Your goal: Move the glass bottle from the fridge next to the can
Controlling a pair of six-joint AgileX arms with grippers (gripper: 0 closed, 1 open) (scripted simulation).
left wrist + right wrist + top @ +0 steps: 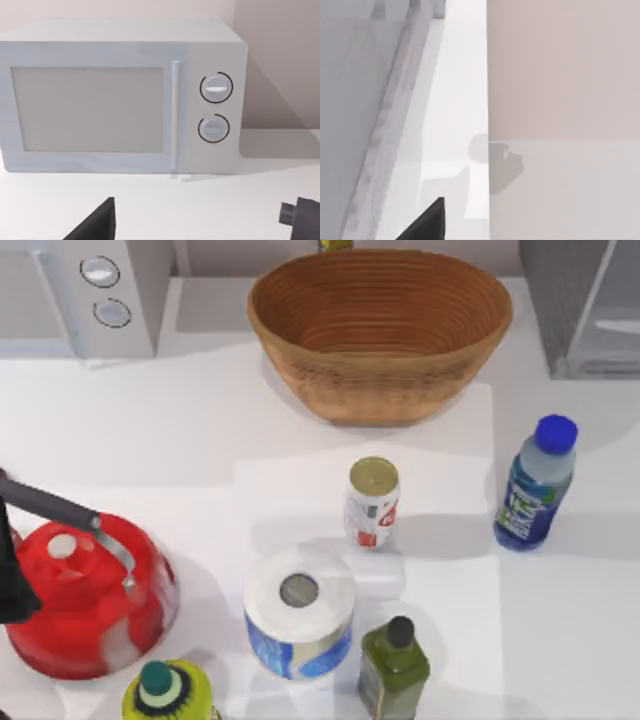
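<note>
The glass bottle (pixel 536 485) stands upright on the white surface (pixel 200 440), right of the can (pixel 371 502), well apart. It looks rigid, smooth, breakable; its labelled body seems the safest hold. I cannot tell how either arm's fingers stand.

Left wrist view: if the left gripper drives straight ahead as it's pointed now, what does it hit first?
Most likely the microwave: its door panel and two knobs face the camera squarely, with bare white table between. Depth is unclear, so how far off it sits can't be judged.

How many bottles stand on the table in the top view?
3: the glass bottle at the right, a green bottle at the front, and a teal-capped bottle at the front edge, partly cut off.
</note>
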